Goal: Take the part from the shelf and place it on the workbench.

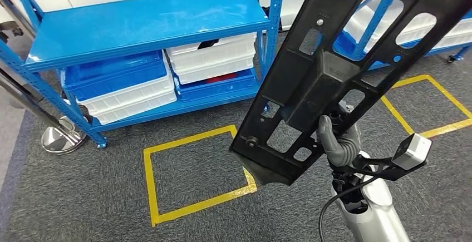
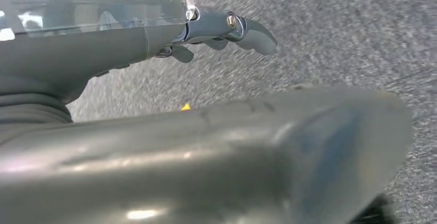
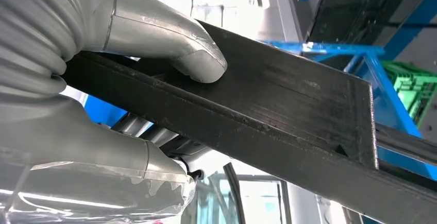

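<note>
A long black plastic part point(image 1: 334, 69) with several cut-outs runs slantwise from the upper right down to the middle of the head view. My right hand point(image 1: 338, 142) grips it near its lower end, above the grey carpet. In the right wrist view the thumb point(image 3: 175, 49) presses on the part's flat bar point(image 3: 288, 110) and the fingers wrap beneath it. In the left wrist view my left hand point(image 2: 103, 49) hangs over the carpet, fingers point(image 2: 242, 28) stretched out and holding nothing.
A blue shelf point(image 1: 144, 25) stands ahead on the left with white bins point(image 1: 211, 58) and blue bins point(image 1: 122, 80) on its low level. Yellow tape squares point(image 1: 150, 181) mark the carpet. A chrome stand base point(image 1: 58, 139) sits at the left; a second blue rack point(image 1: 356, 44) shows behind the part.
</note>
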Robot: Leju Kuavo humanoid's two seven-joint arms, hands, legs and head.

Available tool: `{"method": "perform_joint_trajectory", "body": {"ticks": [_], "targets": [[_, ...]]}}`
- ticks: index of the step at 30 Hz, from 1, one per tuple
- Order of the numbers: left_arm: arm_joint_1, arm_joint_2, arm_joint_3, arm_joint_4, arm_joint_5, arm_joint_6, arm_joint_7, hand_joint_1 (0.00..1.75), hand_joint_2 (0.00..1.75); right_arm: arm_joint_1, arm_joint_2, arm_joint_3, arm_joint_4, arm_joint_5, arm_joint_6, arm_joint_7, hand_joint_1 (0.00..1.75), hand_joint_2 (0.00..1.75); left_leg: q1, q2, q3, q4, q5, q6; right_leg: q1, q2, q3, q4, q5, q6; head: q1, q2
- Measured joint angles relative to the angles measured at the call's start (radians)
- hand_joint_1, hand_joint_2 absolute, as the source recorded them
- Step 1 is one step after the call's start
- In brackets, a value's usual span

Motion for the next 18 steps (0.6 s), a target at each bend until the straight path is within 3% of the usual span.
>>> {"method": "perform_joint_trajectory", "body": {"ticks": [1,3,5,7,9,11,12,13,15,17,18], "targets": [[0.000,0.001,0.000,0.000,-0.001,0.000,-0.001,0.00,0.00,0.000,0.000,-0.002,-0.004,0.000,0.000,0.000,1.75,1.75,0.000,-0.024,0.026,-0.060,0.025,0.006,0.000,0.011,-0.002,0.001,0.002,0.003,0.000,0.000],[-0.001,0.003,-0.001,0.000,-0.001,0.000,-0.002,0.00,0.00,0.006,0.001,-0.006,-0.010,0.001,0.001,0.000,1.75,1.75,-0.002,-0.052,0.050,-0.116,0.035,0.013,-0.005,0.032,-0.010,0.001,0.008,0.015,0.000,0.000],[-0.004,0.003,-0.001,0.000,-0.002,0.000,-0.002,0.00,0.00,0.018,0.001,-0.010,-0.018,0.002,0.005,0.000,1.75,1.75,-0.002,-0.032,0.054,-0.131,0.037,0.018,-0.008,0.045,-0.018,-0.002,0.015,0.029,0.000,0.000],[-0.005,0.002,-0.001,0.000,-0.001,0.000,-0.001,0.00,0.00,0.026,0.001,-0.016,-0.025,0.002,0.011,-0.001,1.75,1.75,0.002,-0.009,0.058,-0.149,0.048,0.027,-0.003,0.010,-0.031,0.019,-0.002,0.039,0.000,0.000],[-0.004,0.001,-0.001,0.000,-0.001,0.000,0.000,0.00,0.00,0.028,0.002,-0.021,-0.027,0.002,0.016,-0.002,1.75,1.75,0.002,0.017,0.060,-0.157,0.053,0.035,-0.001,-0.044,-0.077,0.117,-0.060,0.046,0.000,0.000],[-0.002,0.001,-0.001,0.000,-0.001,0.000,0.002,0.00,0.00,0.031,0.002,-0.022,-0.027,0.002,0.018,-0.001,1.75,1.75,-0.001,0.044,0.057,-0.154,0.053,0.037,-0.005,-0.062,-0.130,0.236,-0.108,0.054,0.000,0.000],[-0.001,0.001,-0.001,0.000,-0.001,0.000,0.003,0.00,0.00,0.033,0.003,-0.024,-0.027,0.002,0.018,-0.001,1.75,1.75,-0.002,0.057,0.055,-0.152,0.052,0.037,-0.008,-0.065,-0.138,0.256,-0.107,0.057,0.000,0.000],[-0.002,0.001,-0.001,0.000,-0.002,0.001,0.004,0.00,0.00,0.035,0.003,-0.025,-0.027,0.002,0.020,-0.001,1.75,1.75,-0.003,0.070,0.054,-0.150,0.050,0.036,-0.009,-0.069,-0.125,0.238,-0.090,0.059,0.000,0.000],[-0.004,0.001,-0.001,0.000,-0.002,0.001,0.005,0.00,0.00,0.036,0.003,-0.030,-0.028,0.002,0.027,-0.002,1.75,1.75,-0.003,0.092,0.053,-0.143,0.045,0.031,-0.008,-0.100,-0.053,0.112,-0.037,0.058,0.000,0.000],[-0.005,0.000,-0.001,0.000,-0.004,0.002,0.006,0.00,0.00,0.041,0.006,-0.035,-0.032,0.004,0.032,-0.004,1.75,1.75,-0.008,0.108,0.053,-0.135,0.039,0.022,-0.002,-0.131,0.001,0.011,-0.011,0.045,0.000,0.000],[-0.005,0.000,-0.002,0.000,-0.005,0.002,0.006,0.00,0.00,0.044,0.007,-0.038,-0.034,0.005,0.033,-0.006,1.75,1.75,-0.010,0.115,0.053,-0.133,0.037,0.017,0.002,-0.135,0.006,-0.003,-0.012,0.037,0.000,0.000]]}}
